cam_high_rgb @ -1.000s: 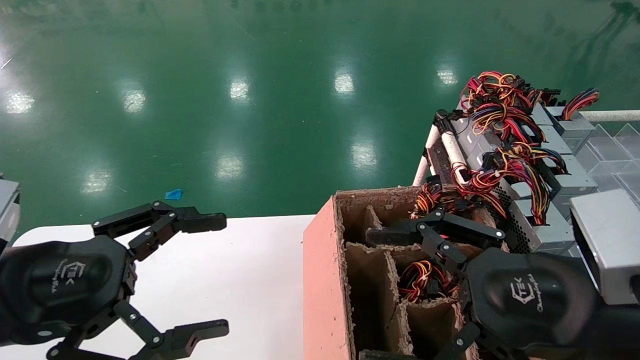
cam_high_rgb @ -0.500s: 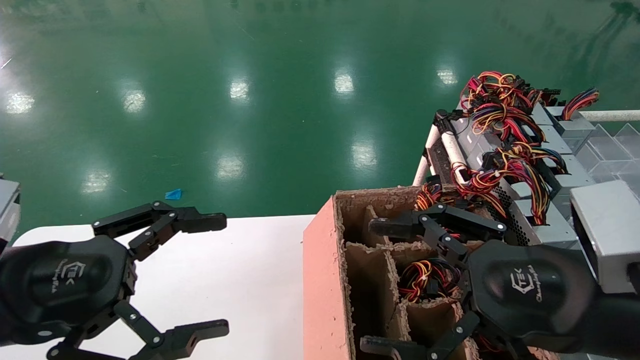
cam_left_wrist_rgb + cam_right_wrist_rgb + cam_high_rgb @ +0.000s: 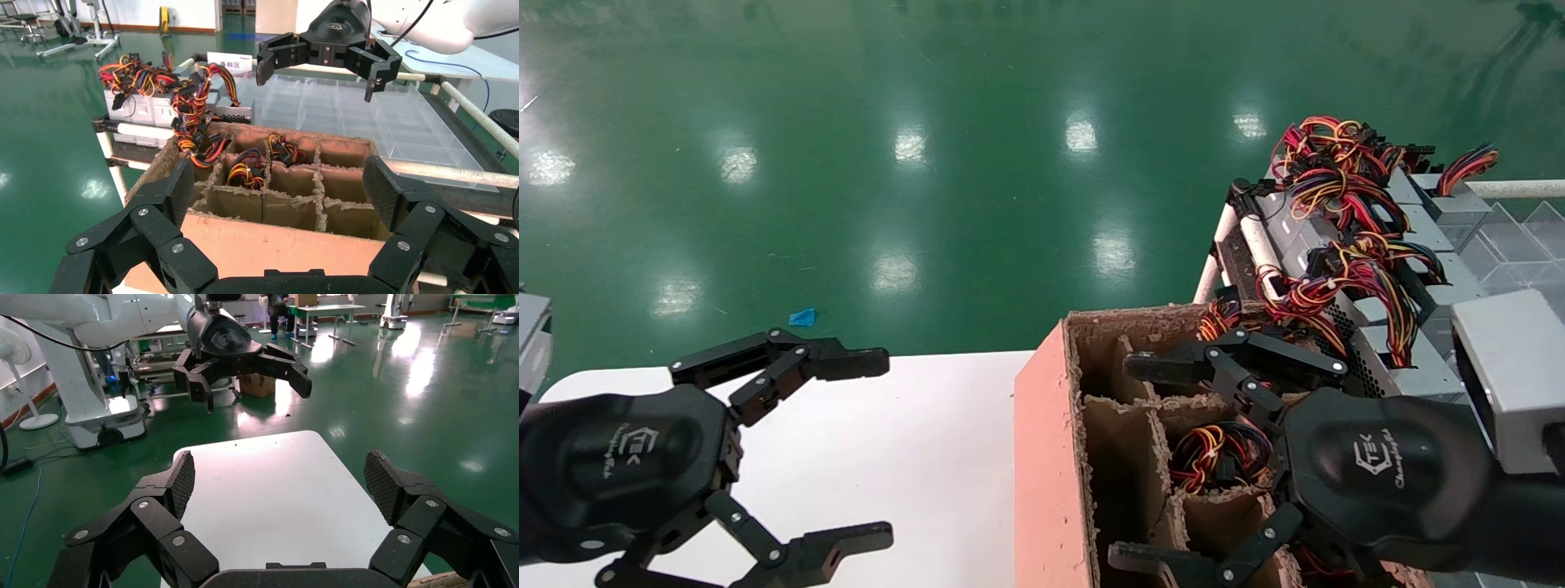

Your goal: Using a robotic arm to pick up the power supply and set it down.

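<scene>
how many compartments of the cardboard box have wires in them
3 that can be seen in the cardboard box, all toward its rack end: the corner cell, the cell beside it, and one in the far row. The head view hides some cells behind the right gripper.

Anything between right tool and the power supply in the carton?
Nothing separate. Open right tool hangs over the carton; power supply sits in a cell, only its wire coil showing, dividers close around. Left tool parked over the table.

Looks like a factory workshop: glossy green epoxy floor (image 3: 928, 163), rack of grey metal power supplies (image 3: 1401, 269), probably other white robots (image 3: 110, 367).
</scene>
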`<state>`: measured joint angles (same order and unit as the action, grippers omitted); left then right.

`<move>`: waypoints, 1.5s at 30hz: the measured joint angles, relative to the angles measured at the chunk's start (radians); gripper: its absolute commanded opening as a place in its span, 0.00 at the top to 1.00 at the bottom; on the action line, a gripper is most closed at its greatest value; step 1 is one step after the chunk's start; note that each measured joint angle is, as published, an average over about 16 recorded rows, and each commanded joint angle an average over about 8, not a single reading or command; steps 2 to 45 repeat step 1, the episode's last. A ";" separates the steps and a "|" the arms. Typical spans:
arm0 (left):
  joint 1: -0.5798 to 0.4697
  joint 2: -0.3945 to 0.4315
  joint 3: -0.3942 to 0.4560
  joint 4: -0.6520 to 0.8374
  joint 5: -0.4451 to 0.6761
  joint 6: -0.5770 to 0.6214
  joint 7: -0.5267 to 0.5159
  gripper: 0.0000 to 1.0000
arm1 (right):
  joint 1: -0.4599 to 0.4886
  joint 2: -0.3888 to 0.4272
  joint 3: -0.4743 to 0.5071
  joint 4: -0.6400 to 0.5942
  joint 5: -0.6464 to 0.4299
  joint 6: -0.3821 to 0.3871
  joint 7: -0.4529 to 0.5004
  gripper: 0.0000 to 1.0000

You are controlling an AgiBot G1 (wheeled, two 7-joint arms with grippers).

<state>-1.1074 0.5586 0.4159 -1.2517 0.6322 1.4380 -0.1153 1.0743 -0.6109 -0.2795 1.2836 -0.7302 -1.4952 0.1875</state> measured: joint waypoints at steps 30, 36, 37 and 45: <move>0.000 0.000 0.000 0.000 0.000 0.000 0.000 0.00 | 0.000 0.000 0.000 0.000 0.000 0.000 0.000 0.00; 0.000 0.000 0.000 0.000 0.000 0.000 0.000 0.00 | 0.000 0.000 0.000 0.000 0.000 0.000 0.000 0.00; 0.000 0.000 0.000 0.000 0.000 0.000 0.000 0.00 | 0.000 0.000 0.000 0.000 0.000 0.000 0.000 0.00; 0.000 0.000 0.000 0.000 0.000 0.000 0.000 0.00 | 0.000 0.000 0.000 0.000 0.000 0.000 0.000 0.00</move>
